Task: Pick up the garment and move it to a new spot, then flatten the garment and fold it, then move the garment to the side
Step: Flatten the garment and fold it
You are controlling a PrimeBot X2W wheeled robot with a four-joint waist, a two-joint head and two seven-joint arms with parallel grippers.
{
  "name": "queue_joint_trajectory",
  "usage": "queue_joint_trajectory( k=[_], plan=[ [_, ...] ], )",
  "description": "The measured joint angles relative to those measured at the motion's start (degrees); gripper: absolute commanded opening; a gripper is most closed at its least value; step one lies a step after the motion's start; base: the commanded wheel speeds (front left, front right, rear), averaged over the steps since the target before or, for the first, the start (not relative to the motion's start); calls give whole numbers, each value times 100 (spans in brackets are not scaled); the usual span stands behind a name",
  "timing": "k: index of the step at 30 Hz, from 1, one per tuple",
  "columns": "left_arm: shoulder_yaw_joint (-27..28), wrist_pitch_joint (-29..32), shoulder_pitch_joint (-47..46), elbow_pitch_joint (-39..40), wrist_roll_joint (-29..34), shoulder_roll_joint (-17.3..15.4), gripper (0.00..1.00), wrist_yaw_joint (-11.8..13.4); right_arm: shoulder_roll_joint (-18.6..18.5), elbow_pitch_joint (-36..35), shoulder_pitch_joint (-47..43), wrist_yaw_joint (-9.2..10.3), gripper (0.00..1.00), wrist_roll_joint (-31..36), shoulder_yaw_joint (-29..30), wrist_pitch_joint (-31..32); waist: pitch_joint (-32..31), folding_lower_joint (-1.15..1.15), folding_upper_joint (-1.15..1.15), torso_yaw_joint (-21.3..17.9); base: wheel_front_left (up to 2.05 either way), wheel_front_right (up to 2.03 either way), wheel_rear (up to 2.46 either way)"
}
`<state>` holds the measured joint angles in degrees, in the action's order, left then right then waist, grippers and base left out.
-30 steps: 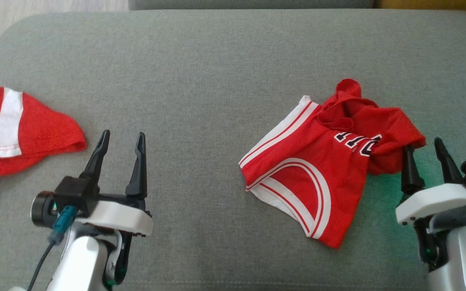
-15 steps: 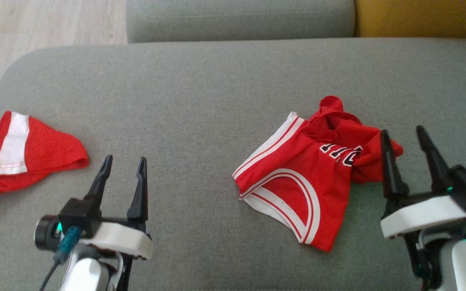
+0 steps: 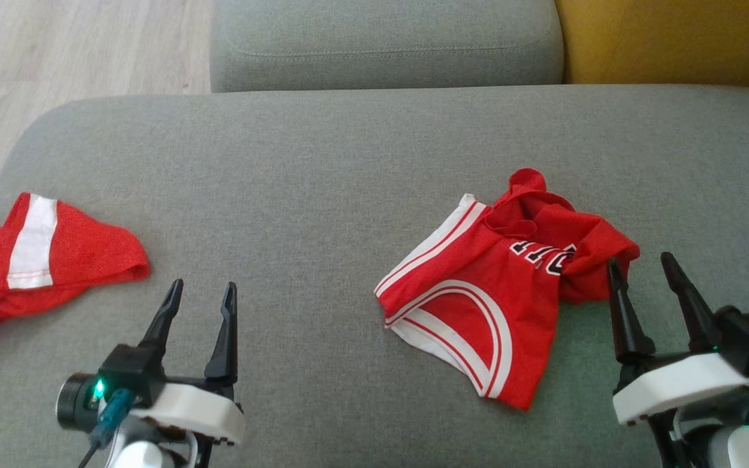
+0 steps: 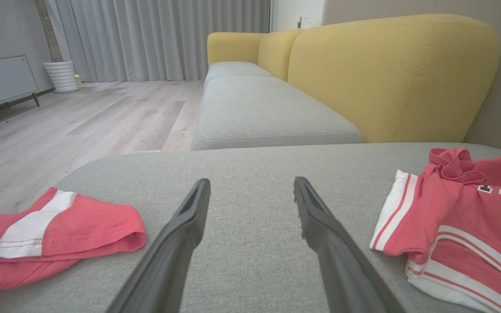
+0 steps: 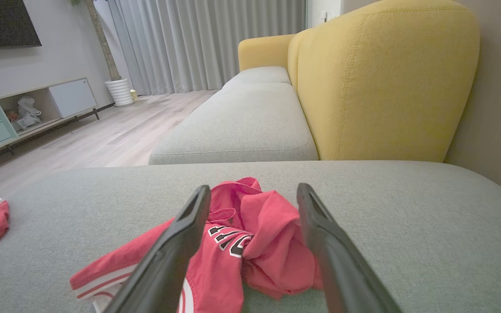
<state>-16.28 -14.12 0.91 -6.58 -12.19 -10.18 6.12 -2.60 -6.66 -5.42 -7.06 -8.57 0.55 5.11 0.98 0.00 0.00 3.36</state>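
The garment [image 3: 498, 305], a red jersey with white trim and dark lettering, lies crumpled right of centre on the grey cushion [image 3: 322, 195]. My right gripper [image 3: 639, 260] stands open just beside its bunched right edge, and its left fingertip [image 3: 612, 266] reaches that edge. In the right wrist view the bunched red cloth [image 5: 268, 234] shows ahead between the open fingers of the right gripper [image 5: 254, 188], not pinched. My left gripper [image 3: 203, 286] is open over bare cushion at the lower left. The left wrist view has the left gripper [image 4: 251, 182] empty, with the jersey [image 4: 459, 217] off to its right.
A second red garment with a white stripe [image 3: 43, 260] lies at the cushion's left edge. Beyond the cushion are another grey seat [image 3: 381, 45], a yellow sofa back [image 3: 667, 39] and wooden floor [image 3: 75, 52] at the upper left. Bare cushion lies between the two garments.
The head view has tilted up, showing more of the sofa behind. The right gripper rose over the jersey's right edge, then drew back a little. The jersey kept its place, and the left gripper drew back a little.
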Motion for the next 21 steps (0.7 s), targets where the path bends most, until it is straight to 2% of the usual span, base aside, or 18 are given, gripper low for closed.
queue_joint_trajectory(
  k=[9,13,14,18,21],
  plan=[
    [-182,78,-7,77,7,-25,100,5,1,-3,1,0,100,-43,0,1,64,0,0,1,0,0,0],
    [-630,260,-120,97,90,66,100,-246,2,0,5,0,100,-48,1,1,160,0,0,8,0,0,0],
    [-926,412,-259,38,92,188,100,-444,2,2,21,0,100,-53,-5,2,236,0,0,2,0,0,0],
    [-1513,690,-605,-401,102,460,100,-816,2,4,109,0,100,-105,-73,3,438,0,0,-56,0,0,0],
    [-1703,755,-885,-921,101,580,100,-871,2,5,282,0,100,-105,-166,3,607,0,0,-149,0,0,0]
  ],
)
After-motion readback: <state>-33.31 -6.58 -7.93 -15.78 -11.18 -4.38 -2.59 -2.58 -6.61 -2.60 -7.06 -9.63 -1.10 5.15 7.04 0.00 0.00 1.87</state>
